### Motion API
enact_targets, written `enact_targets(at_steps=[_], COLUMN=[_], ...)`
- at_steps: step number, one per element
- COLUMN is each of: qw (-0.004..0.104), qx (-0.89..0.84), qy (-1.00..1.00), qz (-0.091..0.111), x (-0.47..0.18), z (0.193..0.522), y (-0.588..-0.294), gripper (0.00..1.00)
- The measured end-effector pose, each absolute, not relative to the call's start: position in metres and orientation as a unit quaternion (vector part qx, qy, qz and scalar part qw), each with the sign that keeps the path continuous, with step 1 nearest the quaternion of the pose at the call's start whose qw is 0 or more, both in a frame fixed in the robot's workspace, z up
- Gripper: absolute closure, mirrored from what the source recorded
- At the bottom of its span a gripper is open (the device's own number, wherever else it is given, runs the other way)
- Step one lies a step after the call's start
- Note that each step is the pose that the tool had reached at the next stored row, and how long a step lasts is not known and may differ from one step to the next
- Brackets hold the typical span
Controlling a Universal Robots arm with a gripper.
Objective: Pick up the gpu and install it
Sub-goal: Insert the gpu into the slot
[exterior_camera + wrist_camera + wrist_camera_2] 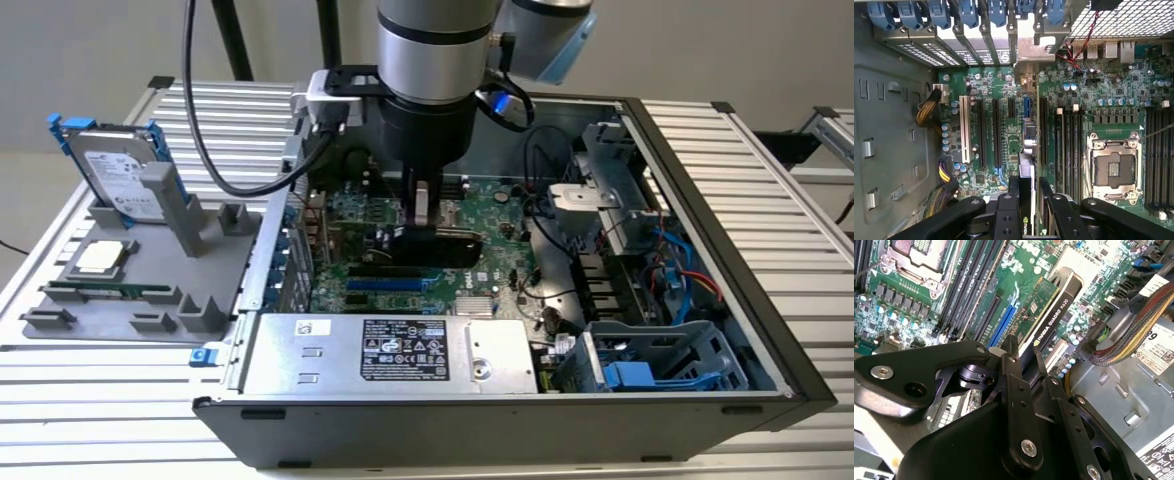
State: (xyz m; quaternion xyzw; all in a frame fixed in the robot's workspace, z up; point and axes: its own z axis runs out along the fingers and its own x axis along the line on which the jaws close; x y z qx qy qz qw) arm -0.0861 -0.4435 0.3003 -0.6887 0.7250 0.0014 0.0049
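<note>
The gpu (434, 250) stands on edge low inside the open computer case, its black cooler facing the exterior view's near side, right at the green motherboard (501, 225). My gripper (422, 215) reaches straight down from the arm and is shut on the card's top edge. In both wrist views the black fingers (1013, 370) (1013, 186) clamp the gpu (1054, 310) (1027, 162) from both sides. The card lies along the row of expansion slots (996, 130), beside a blue slot (1004, 322). Whether it sits fully in a slot is hidden.
A grey fixture (80, 325) at the exterior view's left holds a silver hard drive with blue rails (114, 170), a processor chip (100, 258) and a memory stick (114, 292). The power supply (387, 350), a drive cage (654, 365) and cable bundles (1134, 320) crowd the case.
</note>
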Motion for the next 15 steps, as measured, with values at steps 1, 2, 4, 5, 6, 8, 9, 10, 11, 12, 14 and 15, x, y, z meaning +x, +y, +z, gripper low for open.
enact_targets(at_steps=[1, 2, 4, 5, 6, 8, 9, 10, 11, 12, 14, 15], qw=[0.005, 0.005, 0.005, 0.005, 0.005, 0.005, 0.005, 0.005, 0.005, 0.005, 0.005, 0.005], qx=[-0.689, -0.689, -0.689, -0.689, -0.689, -0.689, -0.689, -0.689, -0.689, -0.689, -0.689, -0.689], qy=[0.725, 0.725, 0.725, 0.725, 0.725, 0.725, 0.725, 0.725, 0.725, 0.725, 0.725, 0.725], qz=[0.001, 0.001, 0.001, 0.001, 0.001, 0.001, 0.001, 0.001, 0.001, 0.001, 0.001, 0.001], x=[-0.0866, -0.0871, -0.0880, -0.0887, -0.0894, -0.0908, -0.0916, -0.0922, -0.0926, -0.0929, -0.0936, -0.0939], z=[0.2999, 0.2995, 0.2988, 0.2985, 0.2984, 0.2978, 0.2974, 0.2972, 0.2972, 0.2970, 0.2967, 0.2966], y=[-0.4436, -0.4436, -0.4436, -0.4436, -0.4436, -0.4436, -0.4436, -0.4436, -0.4436, -0.4436, -0.4436, -0.4436], gripper=[1.00, 1.00, 1.00, 1.00, 1.00, 1.00, 1.00, 1.00, 1.00, 1.00, 1.00, 1.00])
